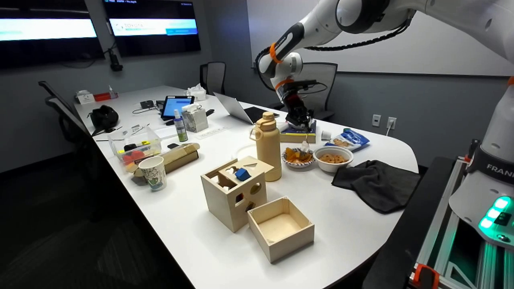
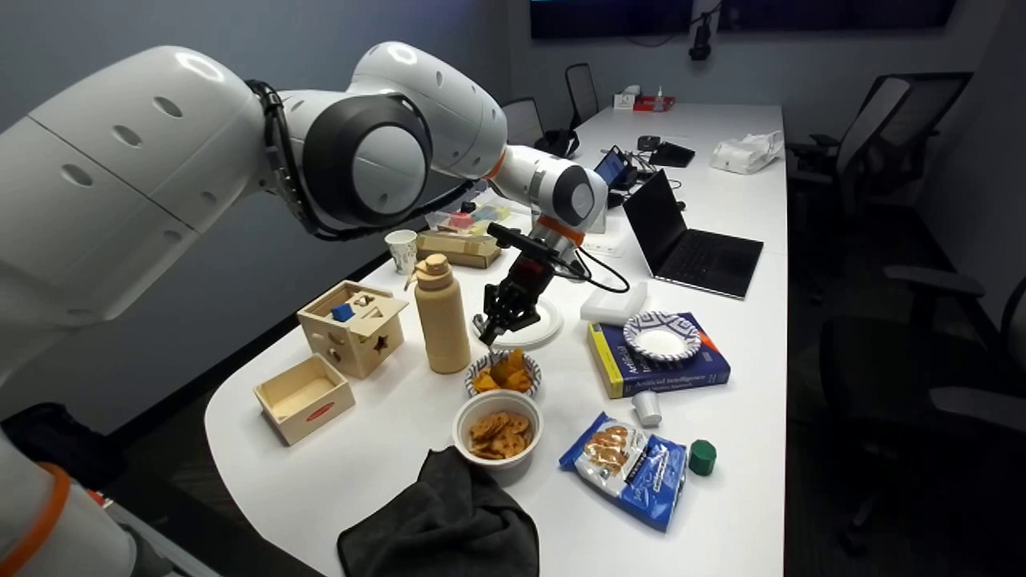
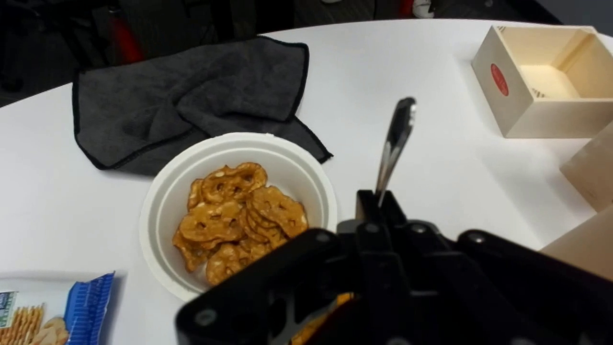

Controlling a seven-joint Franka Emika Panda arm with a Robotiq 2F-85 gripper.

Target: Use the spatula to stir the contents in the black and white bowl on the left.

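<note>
On the worktop stood two bowls with food: the black and white bowl, with orange-yellow pieces in it, and just beside it the white bowl, with brown pretzels. A third bowl, of similar pattern, lay on one book. The end effector was above the black and white bowl, near one bottle, and it was closed tightly upon one metal utensil; whether the lower end touched the pieces, I could not tell. Of wooden boxes there were two: the open box, and the shape box with one blue block at its top.
</note>
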